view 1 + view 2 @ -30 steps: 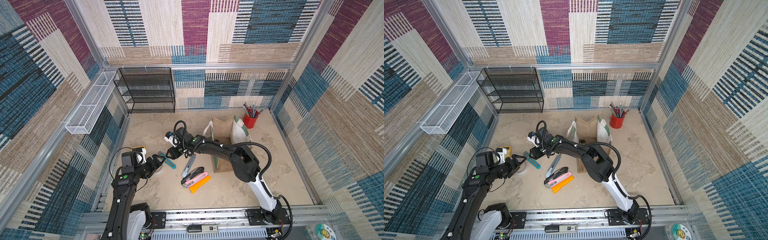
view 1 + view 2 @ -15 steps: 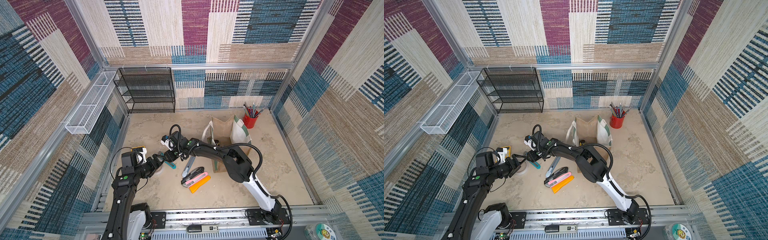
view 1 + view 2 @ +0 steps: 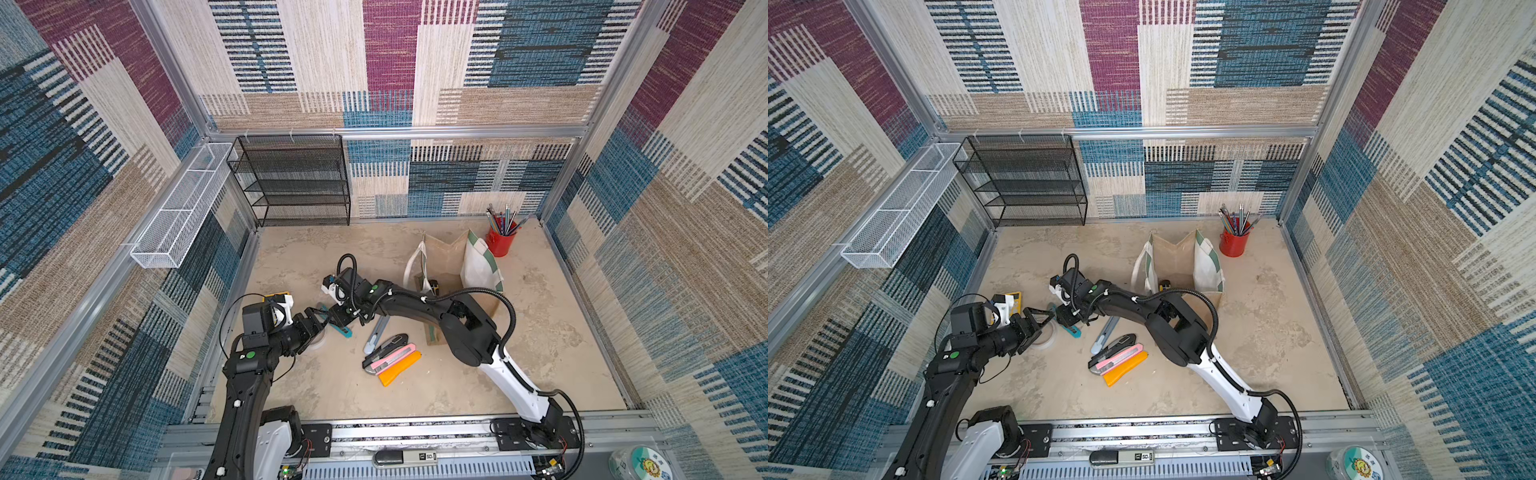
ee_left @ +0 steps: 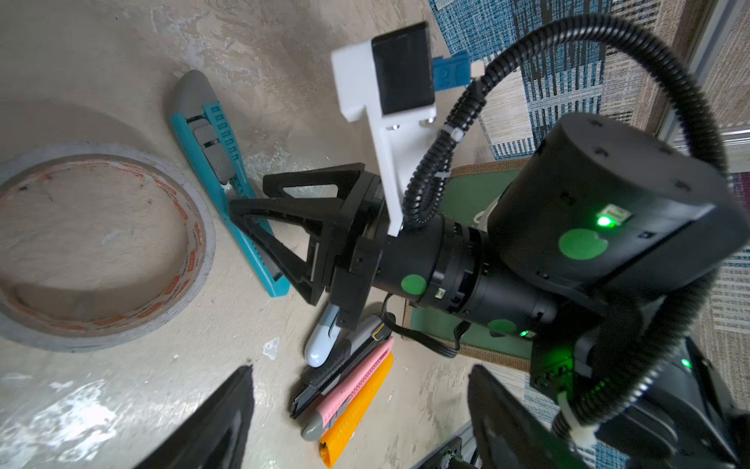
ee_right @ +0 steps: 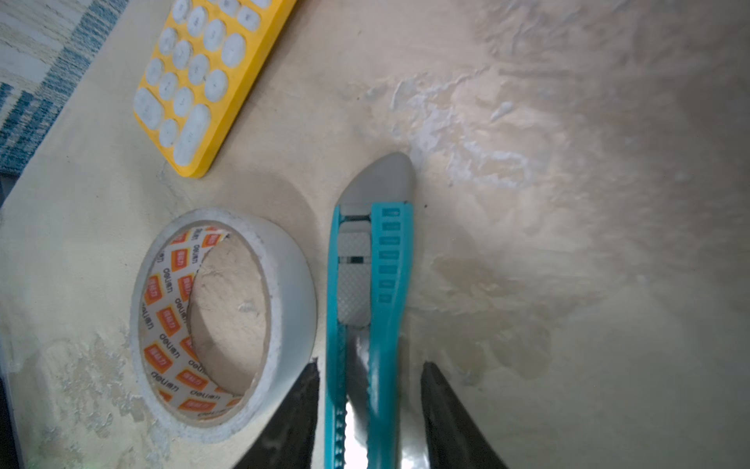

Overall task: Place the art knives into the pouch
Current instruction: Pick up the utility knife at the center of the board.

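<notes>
The art knife (image 5: 369,284), teal with a grey tip, lies flat on the table beside a tape roll (image 5: 227,316); it also shows in both top views (image 3: 341,330) (image 3: 1072,331) and in the left wrist view (image 4: 227,178). My right gripper (image 5: 369,365) (image 3: 338,318) is low over it with one jaw on each side of the handle, a narrow gap on both sides, so it is open. My left gripper (image 4: 361,369) (image 3: 318,320) stands wide open just left of it, holding nothing. The pouch (image 3: 444,257) (image 3: 1177,257) stands open-mouthed at the back right.
Several other knives, grey-blue, black, pink and orange (image 3: 395,359), lie together mid-table. A yellow calculator (image 5: 195,77) lies by the left arm. A red pencil cup (image 3: 500,241) stands behind the pouch. A black wire rack (image 3: 299,183) and a white wire basket (image 3: 178,212) line the back left.
My right arm has reached left and down onto the teal knife, and its jaws have narrowed around the handle. The left arm has stayed where it was.
</notes>
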